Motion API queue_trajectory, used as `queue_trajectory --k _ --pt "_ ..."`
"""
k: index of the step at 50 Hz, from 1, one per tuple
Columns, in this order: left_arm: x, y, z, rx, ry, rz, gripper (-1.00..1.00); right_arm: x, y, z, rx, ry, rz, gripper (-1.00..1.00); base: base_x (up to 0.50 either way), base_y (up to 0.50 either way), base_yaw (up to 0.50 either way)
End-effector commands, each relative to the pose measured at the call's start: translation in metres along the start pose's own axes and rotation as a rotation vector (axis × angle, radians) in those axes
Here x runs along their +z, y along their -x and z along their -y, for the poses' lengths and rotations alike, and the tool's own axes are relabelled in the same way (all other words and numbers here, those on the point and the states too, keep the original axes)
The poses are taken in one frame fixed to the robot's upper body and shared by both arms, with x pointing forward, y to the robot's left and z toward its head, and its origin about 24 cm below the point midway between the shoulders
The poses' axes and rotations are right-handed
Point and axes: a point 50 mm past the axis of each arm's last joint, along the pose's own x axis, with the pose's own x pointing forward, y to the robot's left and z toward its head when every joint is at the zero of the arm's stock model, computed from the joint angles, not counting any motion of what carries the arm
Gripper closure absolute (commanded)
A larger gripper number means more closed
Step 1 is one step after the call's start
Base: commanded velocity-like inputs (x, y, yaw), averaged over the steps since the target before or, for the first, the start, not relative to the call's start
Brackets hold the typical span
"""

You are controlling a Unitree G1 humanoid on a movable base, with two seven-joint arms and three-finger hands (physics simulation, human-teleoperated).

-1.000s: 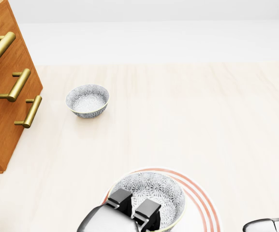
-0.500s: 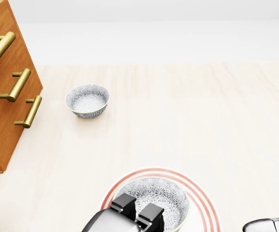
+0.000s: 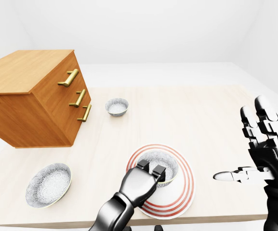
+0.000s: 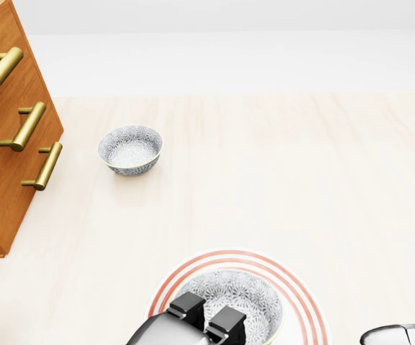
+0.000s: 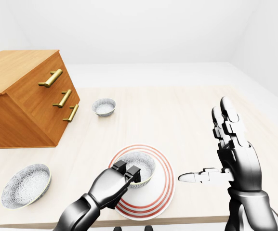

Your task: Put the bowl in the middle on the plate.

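Note:
The patterned grey bowl (image 3: 166, 161) sits within the red-ringed white plate (image 3: 186, 192) at the bottom middle of the left-eye view. My left hand (image 3: 150, 170) comes up from the bottom edge and its fingers (image 5: 127, 172) are shut on the bowl's near rim. In the head view only the bowl's (image 4: 242, 296) upper part and the plate's (image 4: 304, 302) rings show at the bottom edge. My right hand (image 5: 220, 154) is raised to the right of the plate, open, fingers spread, thumb pointing left, holding nothing.
A wooden dresser (image 3: 33, 96) with brass handles stands at the left of the table. A small patterned bowl (image 3: 116, 106) lies beside its drawers. A larger patterned bowl (image 3: 48, 184) rests at the bottom left. The table's near edge (image 3: 216, 219) runs just below the plate.
The bowl and my left hand have sunk lower in the head view, down onto the plate, so more of the plate's red rings shows above the bowl. The right hand has not moved.

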Motion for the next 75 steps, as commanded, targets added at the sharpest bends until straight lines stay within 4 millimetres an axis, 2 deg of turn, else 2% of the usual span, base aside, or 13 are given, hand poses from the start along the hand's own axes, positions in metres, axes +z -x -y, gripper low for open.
queue_trajectory --k 1,13,29,30,31,32,33,49,70,75 --pt "0.0 -0.002 -0.005 0.006 -0.012 0.001 1.0 0.001 0.0 0.0 0.001 0.002 0.004 -1.0 0.0 0.0 0.0" --pt "0.0 -0.001 -0.006 0.002 -0.008 -0.002 1.0 0.001 0.0 0.0 0.001 0.004 0.005 -1.0 0.0 0.0 0.0" --pt "-0.002 -0.001 0.003 -0.044 -0.015 -0.019 1.0 0.001 0.0 0.0 0.0 0.005 0.004 -1.0 0.0 0.0 0.0" --pt "-0.002 0.0 0.004 -0.05 -0.013 -0.02 0.36 0.001 0.0 0.0 0.0 0.006 0.003 -1.0 0.0 0.0 0.0" --pt "-0.002 0.0 0.005 -0.058 -0.015 -0.022 -0.05 0.001 0.0 0.0 -0.002 0.005 0.003 -1.0 0.0 0.0 0.0" --pt "-0.002 0.001 0.006 -0.064 -0.008 -0.019 -0.21 0.001 0.0 0.0 -0.004 0.003 0.002 -1.0 0.0 0.0 0.0" --pt "-0.001 0.001 0.007 -0.07 -0.003 -0.016 -1.0 -0.001 0.0 0.0 -0.006 0.0 -0.005 -1.0 0.0 0.0 0.0" --pt "-0.002 0.0 0.008 -0.071 -0.007 -0.015 -1.0 -0.001 0.0 0.0 -0.006 -0.002 -0.004 -1.0 0.0 0.0 0.0" --pt "-0.001 0.002 0.0 -0.059 0.024 0.0 -1.0 0.001 -0.001 0.0 -0.005 0.004 0.003 -1.0 0.0 0.0 0.0" --pt "0.001 0.005 -0.008 -0.044 0.049 0.019 -1.0 0.002 -0.001 0.0 -0.004 0.008 0.009 -1.0 0.0 0.0 0.0"
